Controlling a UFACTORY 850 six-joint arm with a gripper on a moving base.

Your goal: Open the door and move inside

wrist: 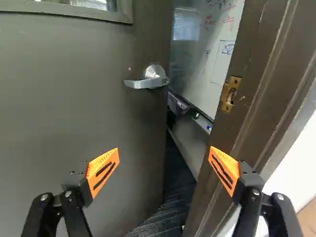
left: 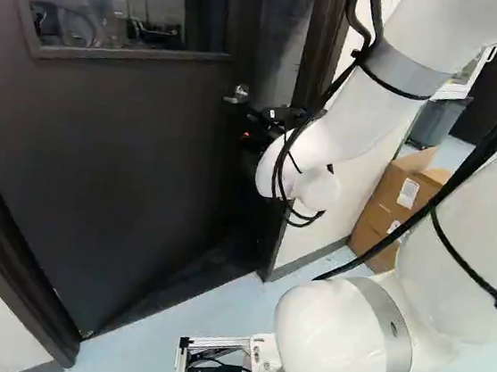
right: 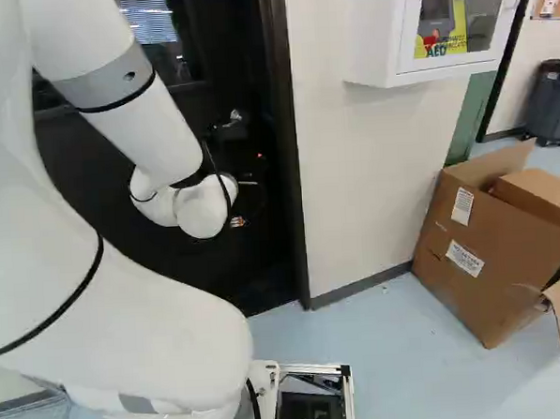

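The dark door (left: 99, 160) stands ajar, swung inward, with a gap between its edge and the frame (wrist: 247, 94) in the wrist view. Its silver lever handle (wrist: 148, 79) lies ahead of the gripper, not touched by it. In the left base view the black gripper (left: 269, 121) is partly hidden behind the white wrist, close to the handle (left: 237, 94). Seen from the wrist, the gripper (wrist: 164, 165) has its two orange-padded fingers wide apart, one before the door and one before the frame, nothing between them. A brass strike plate (wrist: 230, 94) sits on the frame.
Through the gap a whiteboard (wrist: 217, 49) and dark carpet (wrist: 170, 212) show. Right of the doorway are a pale wall (right: 353, 168), a white wall cabinet (right: 375, 54) and cardboard boxes (right: 479, 246) on the floor. The left door frame (left: 16, 258) rises close by.
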